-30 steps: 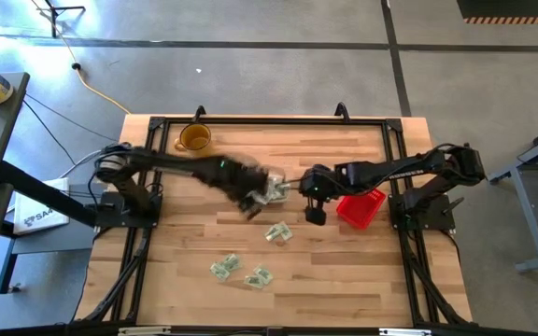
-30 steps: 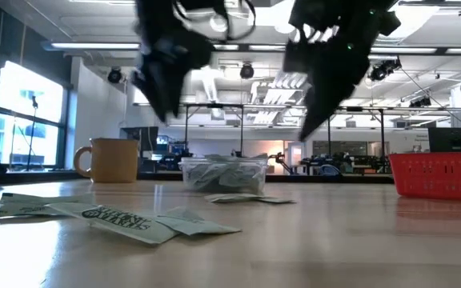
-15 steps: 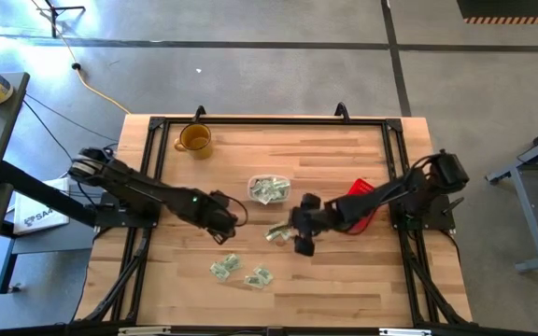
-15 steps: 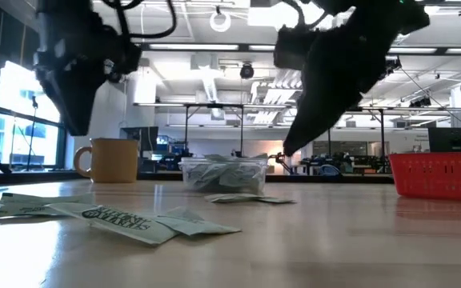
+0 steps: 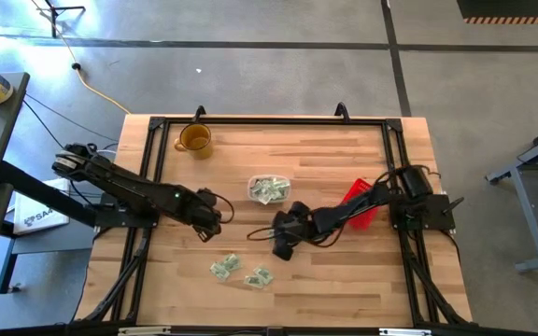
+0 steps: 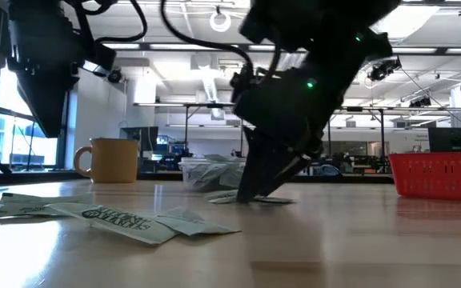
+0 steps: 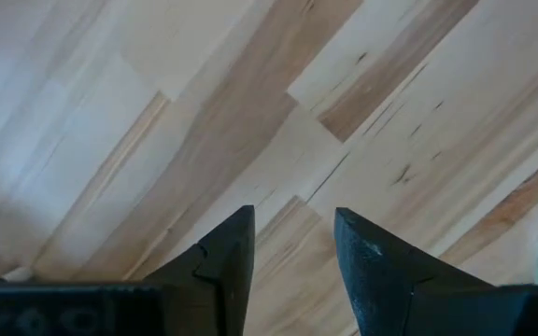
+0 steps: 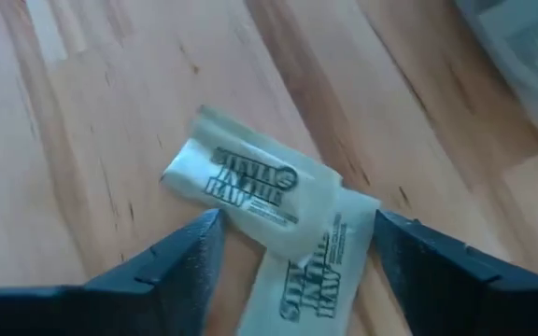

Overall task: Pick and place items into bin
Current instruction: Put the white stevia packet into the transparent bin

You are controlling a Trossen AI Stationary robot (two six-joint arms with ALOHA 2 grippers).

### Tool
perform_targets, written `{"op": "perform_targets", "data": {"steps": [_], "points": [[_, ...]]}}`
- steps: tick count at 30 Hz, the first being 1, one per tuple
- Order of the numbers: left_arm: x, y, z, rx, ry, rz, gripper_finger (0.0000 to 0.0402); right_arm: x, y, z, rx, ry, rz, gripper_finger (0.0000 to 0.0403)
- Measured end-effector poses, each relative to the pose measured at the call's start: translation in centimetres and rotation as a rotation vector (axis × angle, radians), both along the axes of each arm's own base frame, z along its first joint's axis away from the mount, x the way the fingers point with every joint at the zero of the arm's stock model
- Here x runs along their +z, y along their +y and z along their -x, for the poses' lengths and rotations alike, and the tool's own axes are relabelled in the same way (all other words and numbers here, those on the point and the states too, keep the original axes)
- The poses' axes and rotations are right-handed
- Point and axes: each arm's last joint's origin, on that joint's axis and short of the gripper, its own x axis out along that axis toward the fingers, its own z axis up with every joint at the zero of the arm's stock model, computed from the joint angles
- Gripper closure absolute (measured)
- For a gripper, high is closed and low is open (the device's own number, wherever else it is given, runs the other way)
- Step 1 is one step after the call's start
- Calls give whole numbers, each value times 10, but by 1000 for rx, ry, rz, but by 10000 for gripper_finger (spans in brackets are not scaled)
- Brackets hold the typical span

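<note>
The items nearest a grasp, 2 overlapped packets (image 8: 269, 210), lie on the tabletop (image 5: 344, 280) just at 5 to 6 o'clock of the bin (image 5: 269, 188), directly between the right claw's (image 8: 292, 247) wide-open, empty fingers, while the left claw (image 7: 292, 252), part-open and empty, hangs farther off.

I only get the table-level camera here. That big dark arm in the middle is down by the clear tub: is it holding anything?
Observer: Not yet. Its wrist camera shows the right pincer open, with a finger on either side of two overlapping packets lying on the table.
Operator: What sort of packets?
Observer: The print on them reads "Stevia in the Raw".
Operator: And the other arm, up at my left?
Observer: The left pincer is open and empty, and its own camera shows bare table between the fingers.
</note>
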Motion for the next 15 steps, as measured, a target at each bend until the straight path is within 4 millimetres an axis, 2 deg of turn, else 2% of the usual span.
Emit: {"op": "perform_targets", "data": {"steps": [5, 9, 13, 15], "points": [[-1, 3, 9, 8, -6, 3, 218, -7, 4, -10, 14, 172, 50, 188], [-3, 5, 14, 10, -1, -3, 218, -2, 2, -9, 49, 223, 36, 269], [-4, 5, 14, 12, -5, -11, 218, 5, -9, -7, 70, 255, -63, 371], [-4, 5, 12, 13, -17, -14, 218, 13, -18, -7, 59, 247, -105, 390]]}}
